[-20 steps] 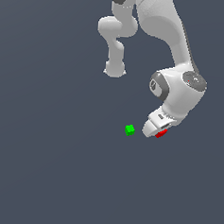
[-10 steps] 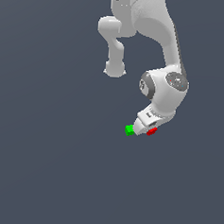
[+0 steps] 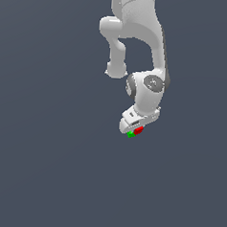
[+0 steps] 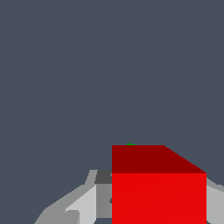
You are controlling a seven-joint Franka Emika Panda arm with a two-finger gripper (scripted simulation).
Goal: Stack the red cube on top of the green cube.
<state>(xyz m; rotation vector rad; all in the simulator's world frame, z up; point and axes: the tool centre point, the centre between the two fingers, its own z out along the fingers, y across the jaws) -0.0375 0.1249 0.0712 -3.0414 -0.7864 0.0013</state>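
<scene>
My gripper (image 3: 136, 130) is shut on the red cube (image 3: 138, 130), which peeks out below the white hand in the exterior view. The green cube (image 3: 130, 134) shows as a small patch just to the exterior view's left of the red cube and slightly lower, mostly covered by the hand. In the wrist view the red cube (image 4: 157, 186) fills the space between my fingers (image 4: 83, 205), and only a thin green sliver (image 4: 130, 144) of the green cube shows past its far edge. Whether the two cubes touch cannot be told.
The white arm (image 3: 139, 50) reaches down from the top of the exterior view. The plain dark grey floor (image 3: 49, 168) surrounds the cubes, with no other objects seen.
My gripper has carried the red cube toward the exterior view's left, from well to the right of the green cube to just beside it. The green cube has stayed in place and is now mostly covered.
</scene>
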